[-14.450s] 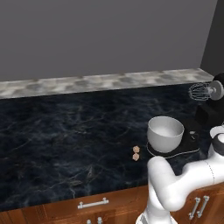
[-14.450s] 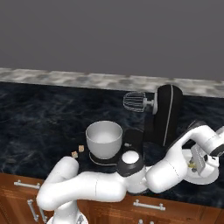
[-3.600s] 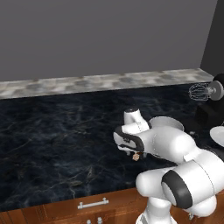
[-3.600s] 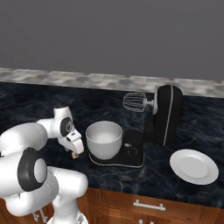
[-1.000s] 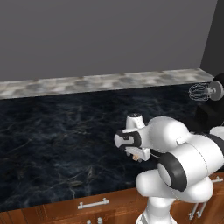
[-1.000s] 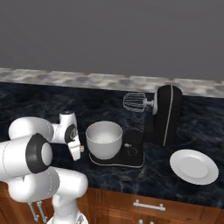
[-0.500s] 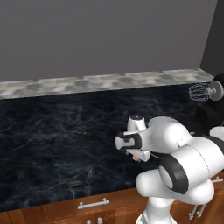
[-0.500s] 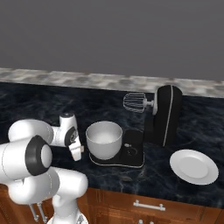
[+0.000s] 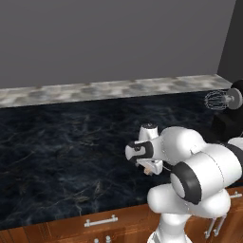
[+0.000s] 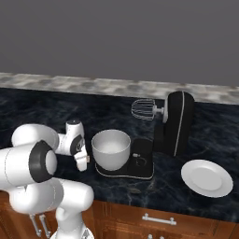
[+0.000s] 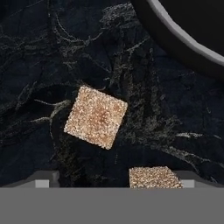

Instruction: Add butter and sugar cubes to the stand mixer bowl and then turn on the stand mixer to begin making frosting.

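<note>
Counter (image 10: 42, 116): dark marbled stone with a pale speckled strip along the back wall, wood cabinets below.
Mixer (image 10: 175, 122): black, standing on the counter with its head tilted up and the wire whisk (image 10: 143, 109) clear of the bowl.
Bowl (image 10: 110, 148): pale metal, sitting on the mixer's base, just right of the arm's hand.
Plate (image 10: 206, 178): white, right of the mixer (apart from it).
Gripper (image 10: 82, 159): low over the counter beside the bowl; jaws look spread wide, though the tips barely show; nothing held.
Sugar cubes: one brown cube (image 11: 96, 117) lies flat on the counter below the hand; a second cube (image 11: 153, 177) sits near it, partly cut off.
</note>
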